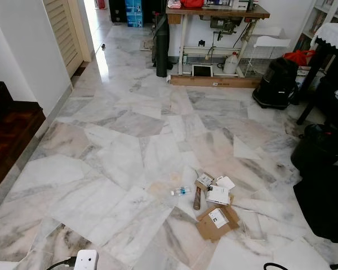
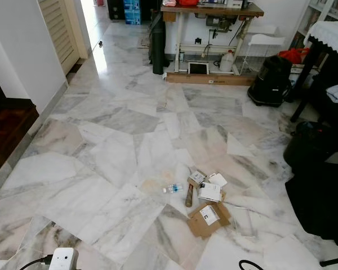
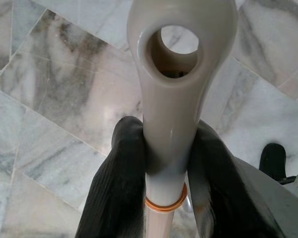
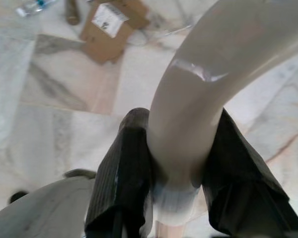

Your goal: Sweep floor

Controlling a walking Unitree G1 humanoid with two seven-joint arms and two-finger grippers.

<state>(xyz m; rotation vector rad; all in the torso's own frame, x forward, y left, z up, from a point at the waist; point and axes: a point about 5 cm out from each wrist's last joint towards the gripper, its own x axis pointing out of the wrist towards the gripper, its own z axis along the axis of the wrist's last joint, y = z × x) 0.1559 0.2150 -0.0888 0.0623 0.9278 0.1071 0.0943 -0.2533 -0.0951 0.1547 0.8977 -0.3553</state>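
The left gripper (image 3: 166, 173) is clamped around a pale handle with a hanging hole (image 3: 179, 74), above the marble floor (image 1: 118, 146). The right gripper (image 4: 176, 173) is closed on a curved pale handle (image 4: 208, 84). Near it on the floor lies litter: a flattened cardboard box (image 1: 217, 220), a small plastic bottle (image 1: 180, 192) just beside it, and papers (image 1: 218, 194).

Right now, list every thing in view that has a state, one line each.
left gripper: fingers shut on the broom handle, just below its hanging hole.
right gripper: fingers shut on a curved pale handle.
plastic bottle: lying on its side on the marble floor.
cardboard box: flattened, label up.
brown tube: lying flat beside the bottle.
louvred door: shut.
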